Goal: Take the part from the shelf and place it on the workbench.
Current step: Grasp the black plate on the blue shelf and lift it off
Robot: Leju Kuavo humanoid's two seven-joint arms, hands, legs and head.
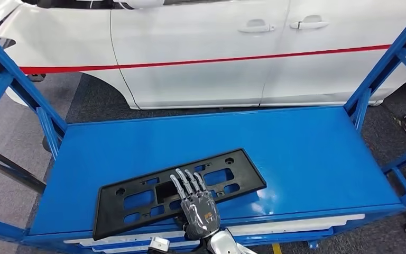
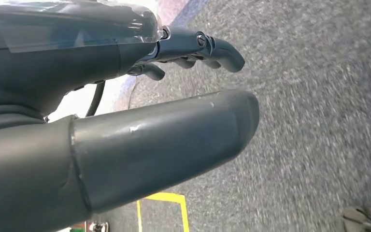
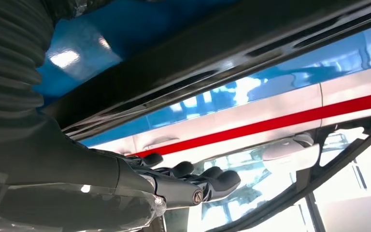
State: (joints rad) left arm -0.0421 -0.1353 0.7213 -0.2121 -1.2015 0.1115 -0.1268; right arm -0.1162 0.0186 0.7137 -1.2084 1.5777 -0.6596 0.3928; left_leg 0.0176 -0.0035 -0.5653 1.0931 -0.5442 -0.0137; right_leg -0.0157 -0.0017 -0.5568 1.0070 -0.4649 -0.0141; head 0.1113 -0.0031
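One black part (image 1: 180,191), a flat plate with cut-out slots, lies on the blue shelf (image 1: 306,153), near its front edge and slanted across it. The right hand (image 1: 198,203) rests on top of the part near its middle, fingers stretched flat over it; whether the thumb grips under the edge I cannot tell. In the right wrist view that hand (image 3: 183,186) sits against the dark part. The left hand (image 2: 174,96) hangs over grey carpet (image 2: 319,121), fingers loosely apart, holding nothing. One shelf top, framed by blue posts (image 1: 378,74). Behind it stands one white car (image 1: 217,47) with a red stripe (image 1: 190,62) and two door handles (image 1: 256,26). One yellow floor marking (image 2: 166,208).
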